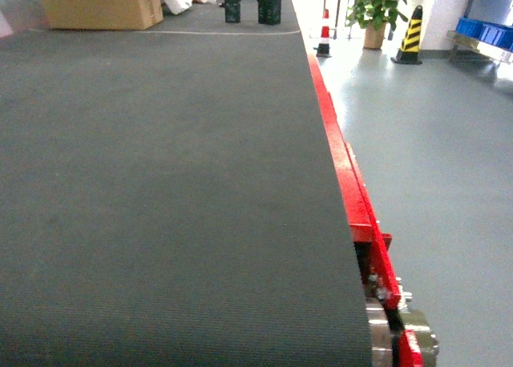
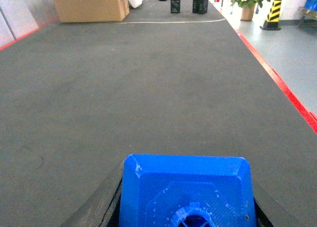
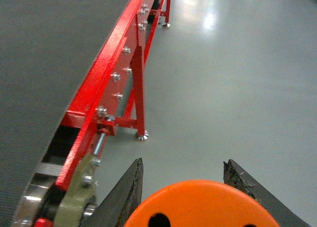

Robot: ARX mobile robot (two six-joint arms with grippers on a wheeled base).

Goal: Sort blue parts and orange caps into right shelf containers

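Carry step, both loads aboard: left fingers (image 2: 185, 207) grasping blue part (image 2: 187, 187) over the conveyor belt (image 1: 160, 183), right fingers (image 3: 198, 197) grasping orange cap (image 3: 208, 204) just beyond the belt's red rail (image 3: 106, 73); next, reach the blue crates (image 1: 485, 32) far beyond that rail.

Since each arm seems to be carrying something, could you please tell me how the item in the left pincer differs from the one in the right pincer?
The blue part is blue; the orange cap is orange. The blue part has a flat-sided, angular outline with cut corners, whereas the orange cap is round. The blue part has a raised round feature in the middle of its top, while the orange cap's flat top shows small dark holes. Both sit between dark fingers, one in the left pincer and one in the right pincer.
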